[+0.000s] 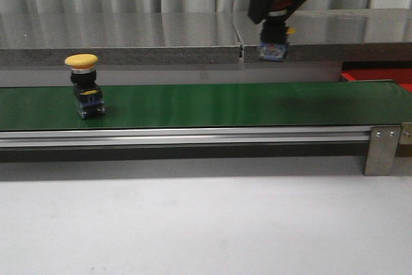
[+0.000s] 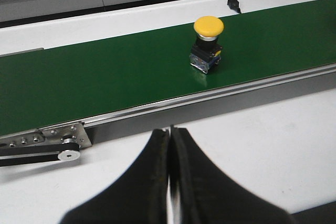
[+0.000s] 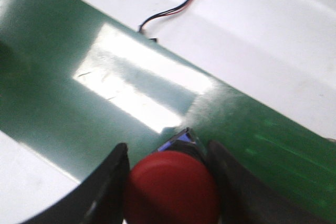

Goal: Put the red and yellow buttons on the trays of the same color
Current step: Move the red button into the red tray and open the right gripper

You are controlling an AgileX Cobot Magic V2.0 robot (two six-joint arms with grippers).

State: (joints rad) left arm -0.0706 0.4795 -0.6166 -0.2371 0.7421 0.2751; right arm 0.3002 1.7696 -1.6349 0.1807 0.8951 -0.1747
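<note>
Gripping a red button [image 3: 171, 187] between its two dark fingers [image 3: 107, 192], the right gripper [image 1: 278, 11] hung above the green belt [image 1: 206, 104], well up from its surface and toward the belt's right end. The front view showed the button's dark body and bluish base dangling below the blurred gripper, clear of the belt, in front of the grey ledge [image 1: 122, 37] that ran behind the belt's far edge. From the right wrist view the glossy red cap filled the gap between the fingers, which pressed against it on both sides, with the shiny belt underneath and a thin cable [image 3: 168, 14] lying on the white surface beyond it. A yellow button [image 1: 84, 85] stood upright on the belt near its left end, yellow cap on top and dark body below, touched by nothing. Part of a red tray [image 1: 380, 76] showed past the belt's far edge at the right end, mostly hidden. The left gripper [image 2: 170, 145] hovered over the white table [image 1: 206, 223] just off the belt's near edge, its fingers pressed together with nothing between them, the yellow button well apart from it across the belt's metal rail [image 1: 187, 136].
</note>
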